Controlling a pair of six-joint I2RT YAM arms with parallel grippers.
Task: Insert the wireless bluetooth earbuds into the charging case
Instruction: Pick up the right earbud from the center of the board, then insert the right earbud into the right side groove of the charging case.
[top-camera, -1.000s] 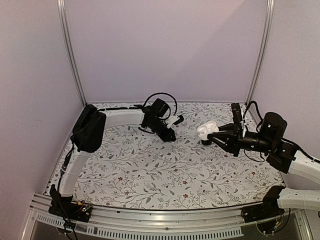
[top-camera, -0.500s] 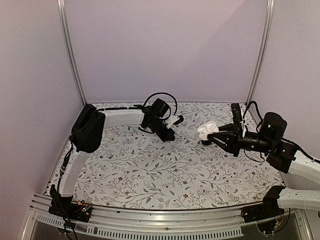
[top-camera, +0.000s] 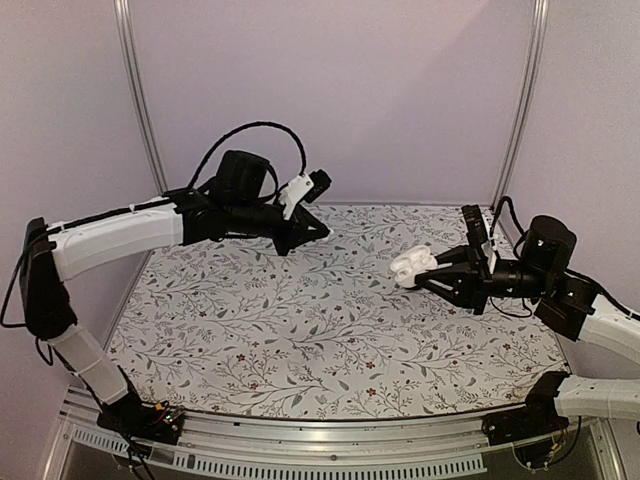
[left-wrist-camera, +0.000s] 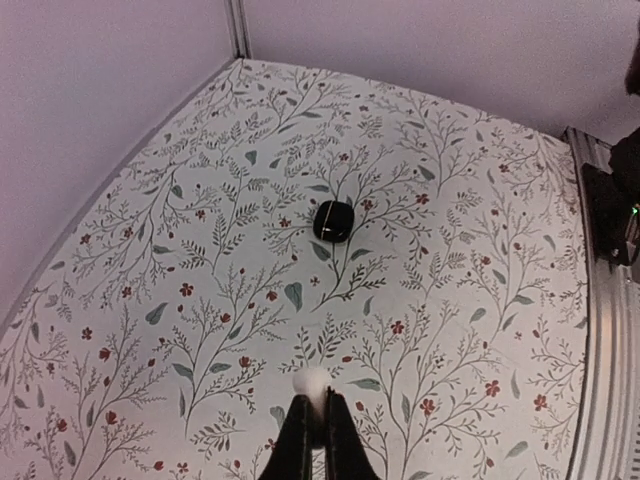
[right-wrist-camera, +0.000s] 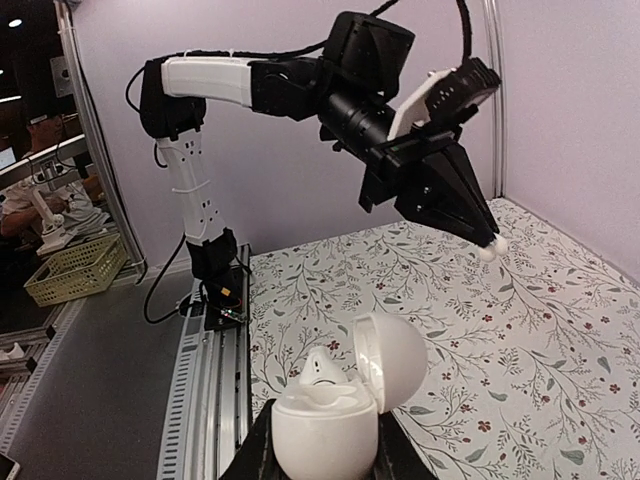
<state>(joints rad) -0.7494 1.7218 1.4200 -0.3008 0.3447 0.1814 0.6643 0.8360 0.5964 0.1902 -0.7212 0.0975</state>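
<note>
Jaws: left arm (top-camera: 120, 232) held high, pinching earbud (left-wrist-camera: 312, 381); right arm (top-camera: 590, 322) also high, clamping open charging case (right-wrist-camera: 325, 430).

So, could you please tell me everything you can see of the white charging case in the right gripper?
The white charging case is a smooth, glossy, plastic-looking egg shape. Its rounded lid stands hinged open to one side, and one white earbud sits in the base. The right gripper clamps the base from both sides, holding it upright over the floral table.
</note>
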